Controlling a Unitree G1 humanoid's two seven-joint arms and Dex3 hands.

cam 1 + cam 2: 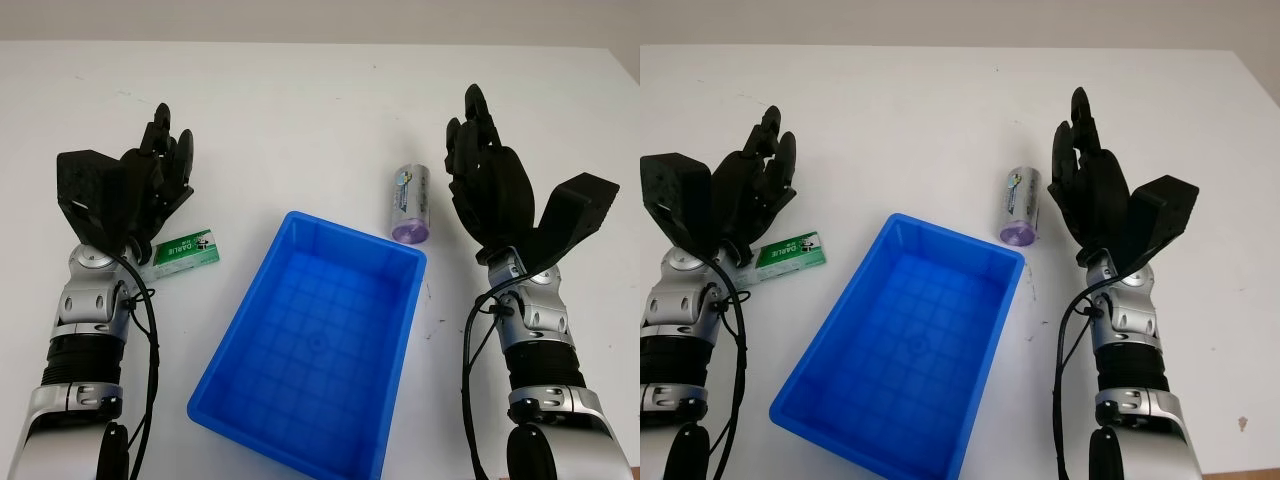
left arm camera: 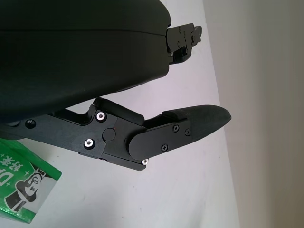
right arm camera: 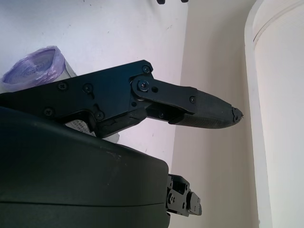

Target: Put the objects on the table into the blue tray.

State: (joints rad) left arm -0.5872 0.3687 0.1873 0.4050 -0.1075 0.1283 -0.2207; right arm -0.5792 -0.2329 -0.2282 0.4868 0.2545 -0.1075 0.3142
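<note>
Tray (image 1: 250,400) holds nothing; my left hand (image 1: 150,190) and right hand (image 1: 490,185) are open. Bottle (image 1: 409,203) looks light, slippery: I'll grip its middle.

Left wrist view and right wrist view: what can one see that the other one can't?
The left wrist view has a corner of the green packet lying on the white table beside the left hand, which is open. The right wrist view has instead the purple-ended roll lying on its side, partly behind the right hand, which is open too. Both show a black hand shell up close, one finger reaching out across the white tabletop, and neither hand holding anything.
</note>
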